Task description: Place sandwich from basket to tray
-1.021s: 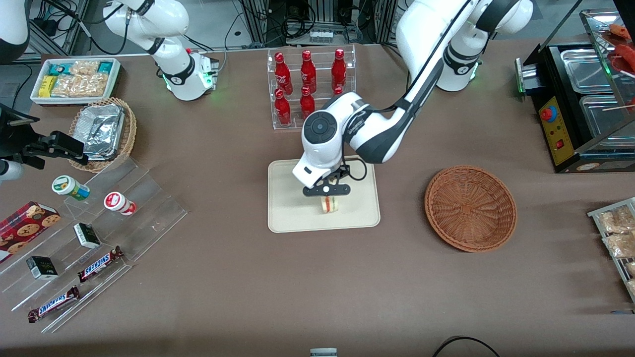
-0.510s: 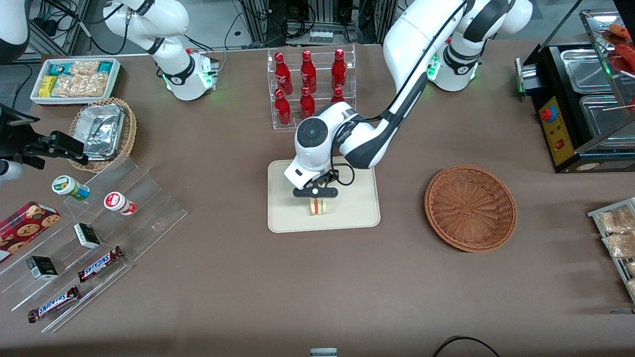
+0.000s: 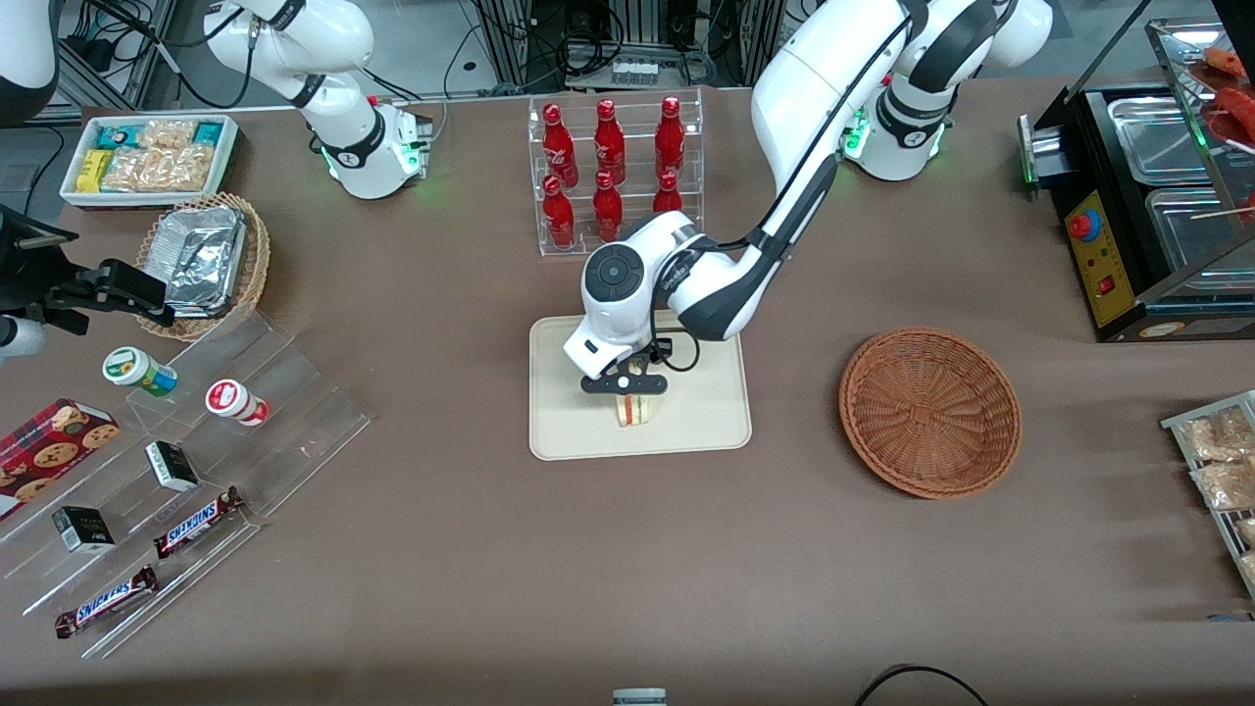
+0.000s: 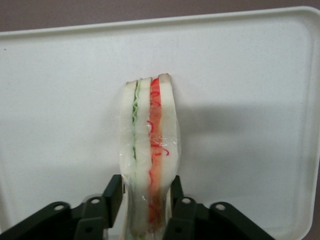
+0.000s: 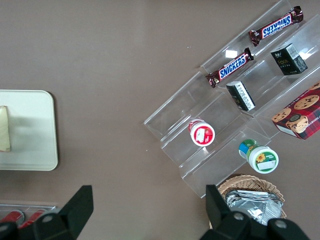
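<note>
The sandwich (image 3: 634,411) is a pale bread wedge with red and green filling. It stands on edge on the cream tray (image 3: 708,417), near the tray's middle. My left gripper (image 3: 627,390) is directly over it, opening around its top end. In the left wrist view the black fingers (image 4: 111,196) are at both sides of the sandwich (image 4: 150,145). The reddish-brown wicker basket (image 3: 929,412) lies empty beside the tray, toward the working arm's end. The right wrist view shows the sandwich (image 5: 4,129) on the tray (image 5: 30,130).
A clear rack of red bottles (image 3: 610,172) stands farther from the front camera than the tray. A foil-lined tan basket (image 3: 201,265), a white snack bin (image 3: 147,157) and an acrylic shelf of snacks (image 3: 196,461) lie toward the parked arm's end. A black machine (image 3: 1147,196) stands at the working arm's end.
My gripper has lowered the sandwich onto the tray and is now opening. It is still around the sandwich.
</note>
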`<state>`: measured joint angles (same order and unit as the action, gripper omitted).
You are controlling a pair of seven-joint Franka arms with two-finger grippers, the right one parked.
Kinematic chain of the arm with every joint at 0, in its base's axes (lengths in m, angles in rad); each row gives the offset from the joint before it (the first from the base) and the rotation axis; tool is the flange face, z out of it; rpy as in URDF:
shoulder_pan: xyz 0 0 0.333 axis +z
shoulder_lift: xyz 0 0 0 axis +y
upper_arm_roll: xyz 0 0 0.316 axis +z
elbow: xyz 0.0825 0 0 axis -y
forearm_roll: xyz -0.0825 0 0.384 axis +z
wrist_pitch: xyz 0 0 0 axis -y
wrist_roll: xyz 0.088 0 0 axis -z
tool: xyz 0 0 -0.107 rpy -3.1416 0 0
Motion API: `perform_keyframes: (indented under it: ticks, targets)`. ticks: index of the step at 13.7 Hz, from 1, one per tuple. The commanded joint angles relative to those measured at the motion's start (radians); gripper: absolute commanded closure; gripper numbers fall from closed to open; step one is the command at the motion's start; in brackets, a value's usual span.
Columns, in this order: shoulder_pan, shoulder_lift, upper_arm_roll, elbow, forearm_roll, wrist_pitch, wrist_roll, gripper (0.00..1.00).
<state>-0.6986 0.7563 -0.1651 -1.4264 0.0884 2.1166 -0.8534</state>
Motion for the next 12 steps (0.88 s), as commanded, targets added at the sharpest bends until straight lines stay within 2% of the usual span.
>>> perform_keyframes:
  ticks: [1, 3, 7, 10, 12]
  targets:
    - [0.001, -0.052, 0.015, 0.032, -0.002, -0.113, 0.007, 0.01]
    - [0.019, -0.127, 0.018, 0.05, 0.001, -0.218, -0.003, 0.0]
    - [0.128, -0.329, 0.036, 0.044, 0.004, -0.455, 0.002, 0.0]
    - [0.238, -0.484, 0.047, 0.041, 0.014, -0.605, 0.02, 0.01]
    - [0.333, -0.583, 0.044, 0.032, 0.008, -0.685, 0.122, 0.0]
